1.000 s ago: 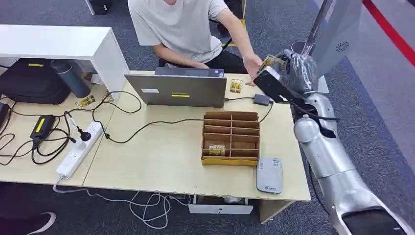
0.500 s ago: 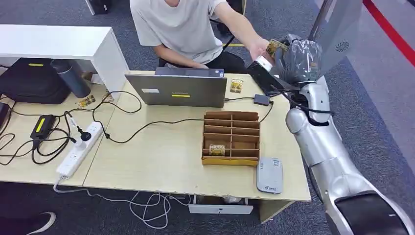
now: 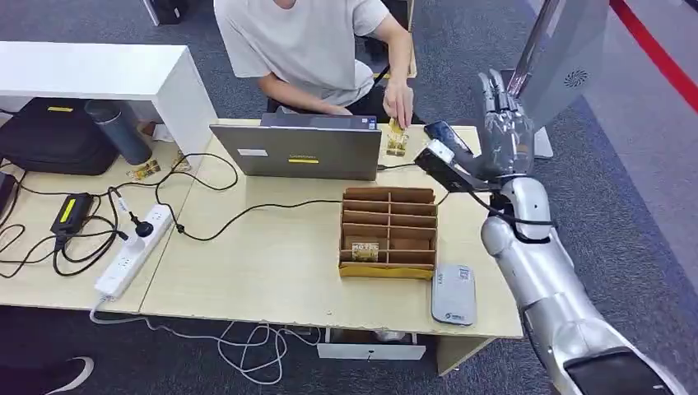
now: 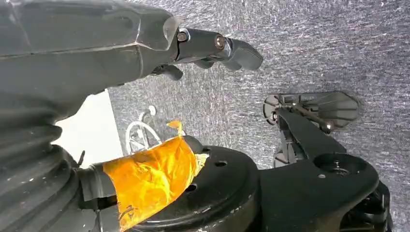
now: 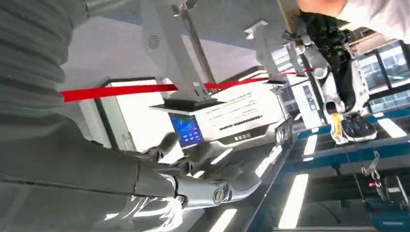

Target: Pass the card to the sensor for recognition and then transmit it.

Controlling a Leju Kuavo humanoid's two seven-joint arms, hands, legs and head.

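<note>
Right hand [image 3: 502,123] is up off the desk's back right corner, fingers straight and apart, holding nothing afaict. Card [image 3: 397,141] sits on the desk [image 3: 272,255] near the back edge, just right of the laptop [image 3: 298,152], with the person's hand [image 3: 399,105] touching it, so handover looks done imo. Left hand [image 4: 145,43] hangs over the floor; fingers look loosely apart, nothing in them. Risks from here: the arm is raised close to the grey stand [image 3: 568,58] behind it and a dark device [image 3: 449,156] on a cable sits just below the wrist, so a sloppy pull-back could clip either. Person's arm is also near, so swinging inward is a bump risk. If another card has to come from the box [image 3: 388,232] mid-desk, reaching down across the cable could snag it. Reader [image 3: 453,295] at the front right edge could get nudged off.
</note>
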